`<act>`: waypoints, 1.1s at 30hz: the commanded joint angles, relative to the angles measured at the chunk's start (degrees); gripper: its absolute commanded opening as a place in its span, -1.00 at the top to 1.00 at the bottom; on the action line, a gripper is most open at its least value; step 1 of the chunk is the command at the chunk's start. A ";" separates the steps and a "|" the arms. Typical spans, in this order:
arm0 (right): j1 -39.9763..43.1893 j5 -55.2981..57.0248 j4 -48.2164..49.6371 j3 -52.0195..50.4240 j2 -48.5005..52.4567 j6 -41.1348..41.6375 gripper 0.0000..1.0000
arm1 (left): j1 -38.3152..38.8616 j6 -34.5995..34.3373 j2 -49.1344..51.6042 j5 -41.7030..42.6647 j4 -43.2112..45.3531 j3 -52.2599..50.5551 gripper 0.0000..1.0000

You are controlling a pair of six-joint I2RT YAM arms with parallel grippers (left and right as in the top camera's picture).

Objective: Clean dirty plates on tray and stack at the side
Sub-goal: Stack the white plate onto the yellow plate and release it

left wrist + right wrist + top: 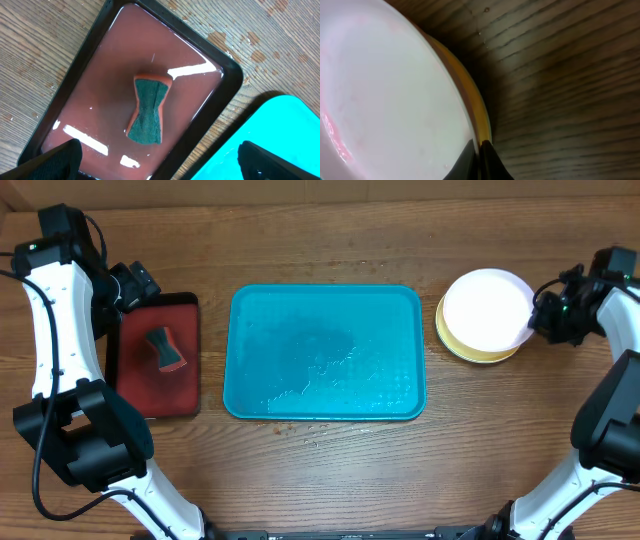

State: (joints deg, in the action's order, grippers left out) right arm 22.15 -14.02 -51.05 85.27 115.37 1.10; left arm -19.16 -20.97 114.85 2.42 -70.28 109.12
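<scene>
Item, nearest: right gripper (480,150), jaws pressed all but together at the edge of the stack, apparently pinching the rim of the white plate (385,90). The wrist view does not show whether the grip is firm. The white plate lies topmost, its right edge still held up, with a faint pink trace near its left edge. Directly beneath it is the yellow-green plate (481,117), showing only as a crescent of rim. No pale blue plate can be made out in any view; it may be hidden lower in the stack. The stack sits on the wooden table (570,75), just beside the right end of the tray (325,352) and apart from it. The teal tray, mid-table, holds no plates and its floor is streaked with wet. Farthest: left gripper (165,162), fingers spread wide and holding nothing, above the red tray (100,75), where the sponge (149,110) lies loose in the middle. Step in hand, as judged: setting the last plate on the side stack, with washing apparently done. Next move calls for the right jaws to part fully, then draw outward and away from the rim without dragging or tipping the white plate off the plate below.
</scene>
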 commanded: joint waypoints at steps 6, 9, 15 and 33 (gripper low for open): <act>-0.44 -6.03 -0.59 -1.53 0.24 0.66 -0.62 | 0.07 0.22 -0.72 0.57 0.04 0.66 -1.00; -0.44 -7.78 -2.01 -1.53 -0.70 0.61 -1.00 | 0.07 0.22 -0.72 0.57 0.04 0.66 -1.00; -0.66 -8.41 -5.27 -1.53 -8.79 0.39 -1.00 | 0.07 0.22 -0.72 0.57 0.07 0.66 -1.00; -9.75 -8.57 -23.32 -1.70 -39.74 -5.64 -1.00 | 0.07 0.22 -0.72 0.57 0.04 0.66 -1.00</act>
State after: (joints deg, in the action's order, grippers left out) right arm 13.98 -22.28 -73.97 83.77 78.28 -3.18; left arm -19.16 -20.97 114.85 2.42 -70.28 109.12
